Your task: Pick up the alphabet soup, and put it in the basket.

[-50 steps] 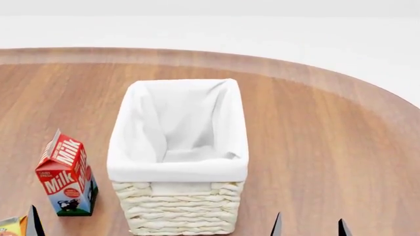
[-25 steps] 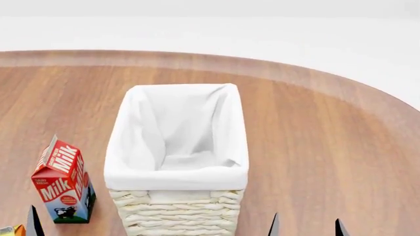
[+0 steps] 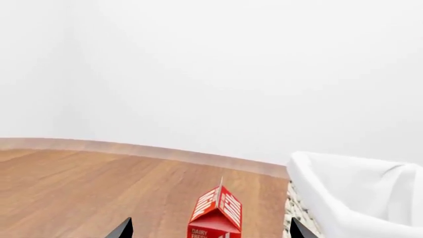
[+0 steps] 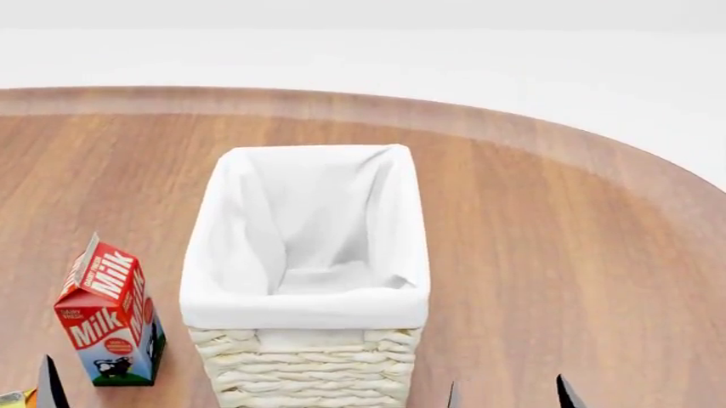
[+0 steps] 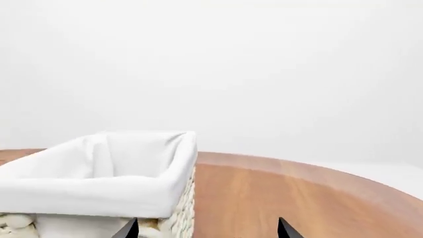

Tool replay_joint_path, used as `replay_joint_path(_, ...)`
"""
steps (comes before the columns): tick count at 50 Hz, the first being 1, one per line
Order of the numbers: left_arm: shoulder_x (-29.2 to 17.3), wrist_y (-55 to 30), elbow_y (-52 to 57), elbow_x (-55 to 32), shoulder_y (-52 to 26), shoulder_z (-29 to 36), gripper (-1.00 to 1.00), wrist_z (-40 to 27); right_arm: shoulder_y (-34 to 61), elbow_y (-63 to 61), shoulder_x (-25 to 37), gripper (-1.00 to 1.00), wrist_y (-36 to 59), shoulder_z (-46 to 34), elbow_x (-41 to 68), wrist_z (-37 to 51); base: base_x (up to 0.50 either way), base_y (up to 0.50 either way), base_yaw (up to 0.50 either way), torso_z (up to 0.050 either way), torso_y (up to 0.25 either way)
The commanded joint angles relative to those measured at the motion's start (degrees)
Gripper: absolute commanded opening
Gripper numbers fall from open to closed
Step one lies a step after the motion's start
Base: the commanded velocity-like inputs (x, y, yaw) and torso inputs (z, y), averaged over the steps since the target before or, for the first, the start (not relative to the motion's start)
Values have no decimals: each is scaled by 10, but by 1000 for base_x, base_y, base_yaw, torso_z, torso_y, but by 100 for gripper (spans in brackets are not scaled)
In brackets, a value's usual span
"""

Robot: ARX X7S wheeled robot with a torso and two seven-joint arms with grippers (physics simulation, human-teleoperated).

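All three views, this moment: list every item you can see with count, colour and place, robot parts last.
Basket: one, cream wicker with white liner, centre of table, nothing visible inside.
Milk carton: one, red and white, upright, left of the basket and apart from it.
Yellow-orange item: one, cut off at the head view's lower-left corner, unidentifiable.
Table: one, brown wood, rounded edge.
Alphabet soup: not in view.
Left gripper: dark fingertips, spread apart.
Right gripper: dark fingertips, spread apart.
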Motion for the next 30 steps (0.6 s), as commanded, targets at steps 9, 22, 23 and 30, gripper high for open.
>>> replay_joint_path(9,-7,-3,6,-4,4,-1,100,-5,-15,-39,96,100,-21,-29,95,-165,0,0,0,0,0)
replay_joint_path(22,-9,2,9,-8,7,-6,100,-10,3,-52,130,100,-1,-44,166,-234,0,0,0,0,0)
replay_joint_path(23,-9,2,9,-8,7,-6,100,-11,10,-48,138,100,7,-53,174,-256,0,0,0,0,0)
replay_joint_path(30,-9,3,4,-9,4,-7,100,-13,26,-49,154,100,21,-68,184,-289,0,0,0,0,0)
